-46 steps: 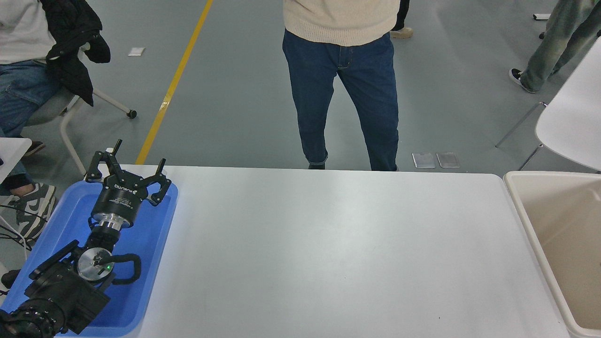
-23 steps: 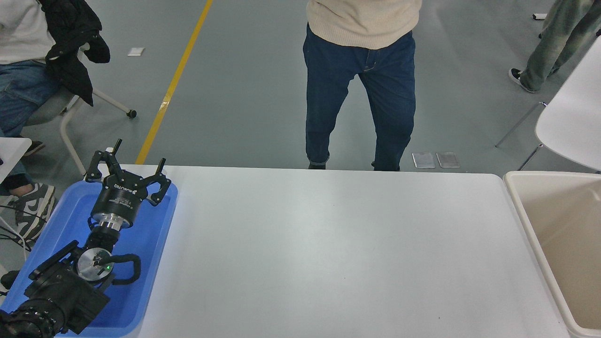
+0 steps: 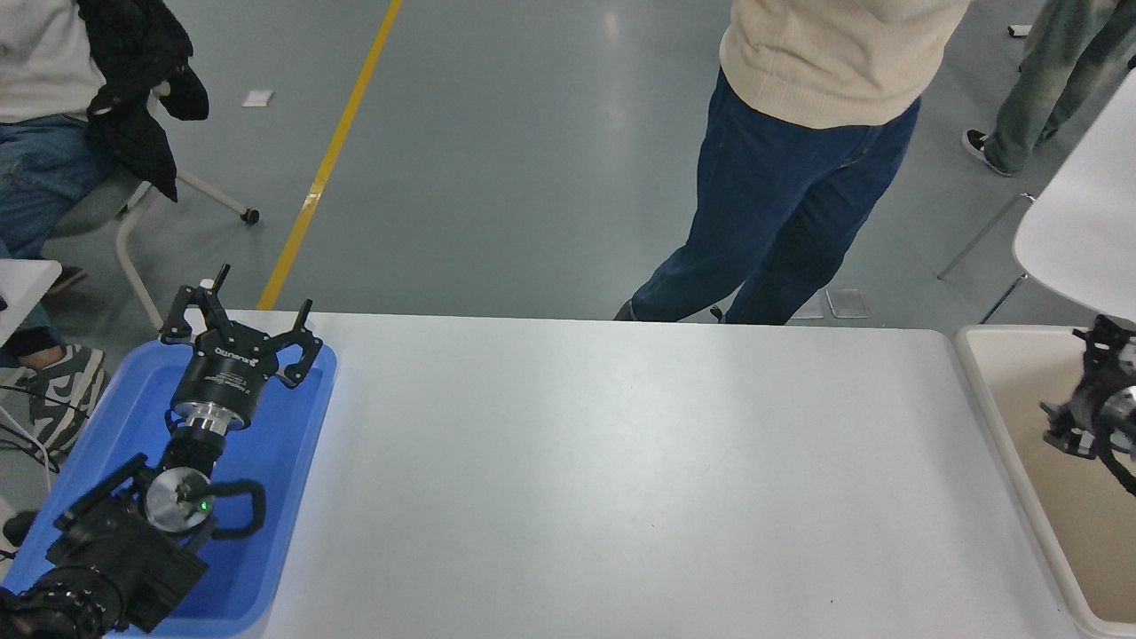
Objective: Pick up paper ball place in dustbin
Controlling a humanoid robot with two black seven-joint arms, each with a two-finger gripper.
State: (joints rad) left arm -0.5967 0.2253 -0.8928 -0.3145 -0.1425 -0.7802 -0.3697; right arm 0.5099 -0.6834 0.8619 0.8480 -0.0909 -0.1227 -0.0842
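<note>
The paper ball does not show anywhere in the head view. The dustbin (image 3: 1022,470), cream-beige with a thick pale rim, stands against the table's right end, and only its left part shows. My right gripper (image 3: 1090,398) comes in from the right edge and hangs over the dustbin's opening; it is cut off by the picture edge and nothing tan shows in it. My left gripper (image 3: 248,311) is open and empty, parked over the blue tray (image 3: 284,461) at the lower left.
A person in blue jeans and a cream sweater (image 3: 799,177) stands at the table's far side, right of centre, leaning right. A white chair (image 3: 1083,231) stands behind the dustbin. Another person sits at the far left (image 3: 44,133).
My right gripper has come into view at the right edge over the dustbin. The standing person has stepped and leaned to the right. The left arm has not moved.
</note>
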